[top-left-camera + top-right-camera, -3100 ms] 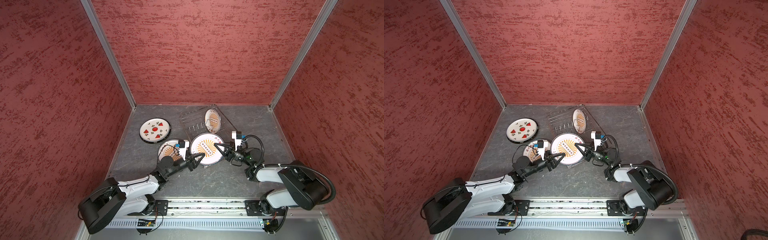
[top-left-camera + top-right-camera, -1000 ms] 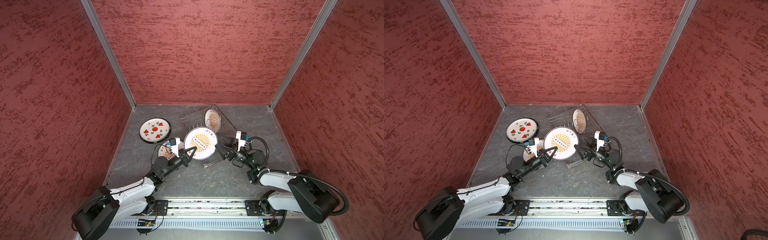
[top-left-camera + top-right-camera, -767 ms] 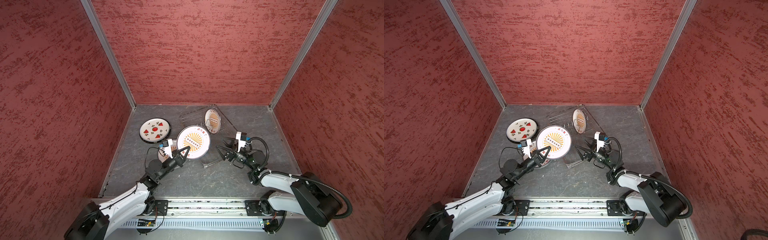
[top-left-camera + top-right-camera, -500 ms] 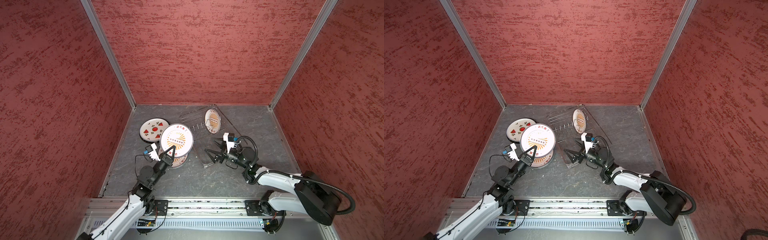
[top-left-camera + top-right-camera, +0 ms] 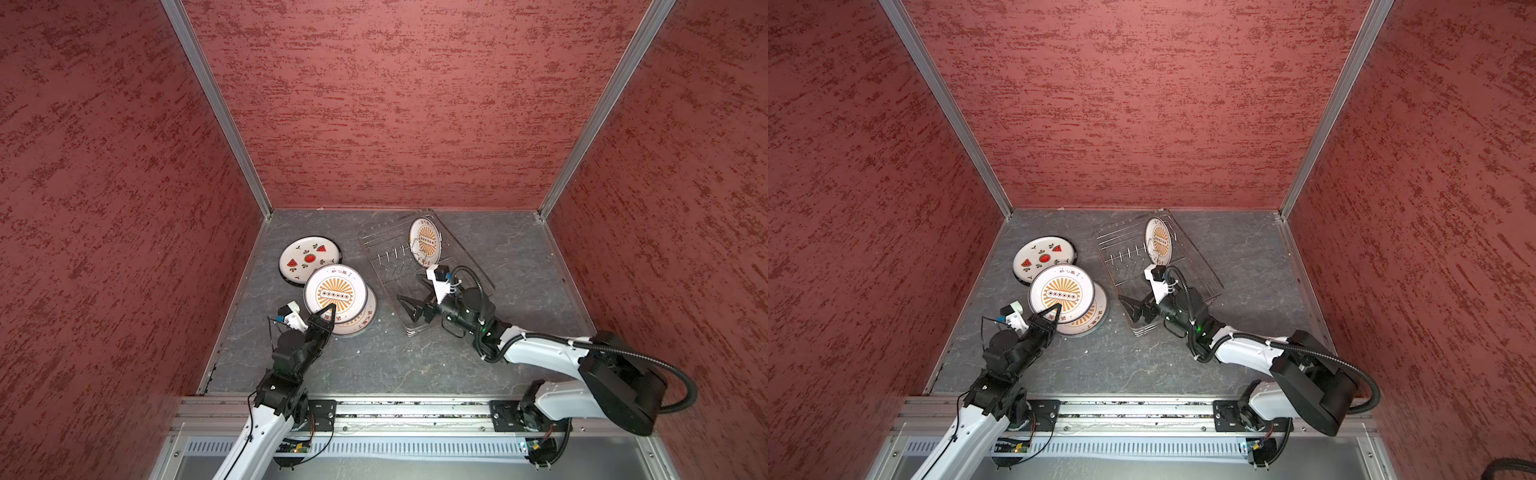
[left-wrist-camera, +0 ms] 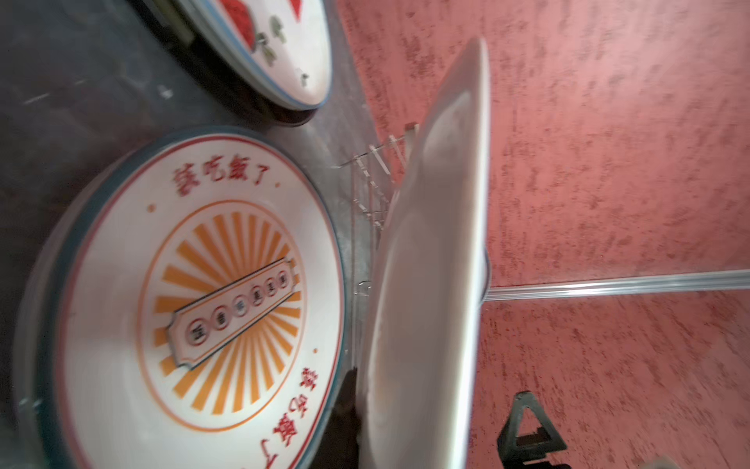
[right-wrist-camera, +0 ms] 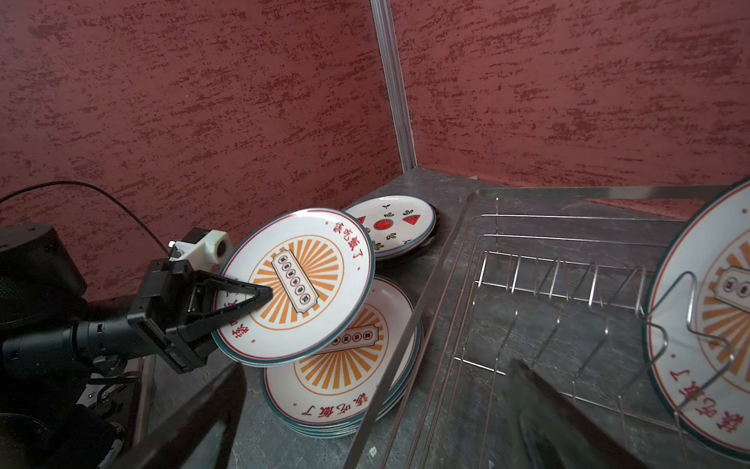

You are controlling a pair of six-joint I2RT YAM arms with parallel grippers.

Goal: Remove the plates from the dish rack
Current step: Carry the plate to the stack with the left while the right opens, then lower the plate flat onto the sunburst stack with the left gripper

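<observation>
while the left claw [image 5: 331,308] pinches a tilted plate [image 5: 336,286] over the stack [image 5: 368,316], at 9 o'clock from the rack [image 5: 390,270], level it and lower slowly before release; the right claw [image 5: 413,300] is spread wide.

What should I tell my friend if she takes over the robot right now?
The left end effector is shut on a sunburst plate, held tilted just above the sunburst stack.
The right end effector is open and empty, over the near end of the dish rack.
Done: the watermelon-topped pile and the sunburst stack lie outside the rack.
Left: set the held plate down, then fetch the last sunburst plate, upright at the rack's far end.
</observation>
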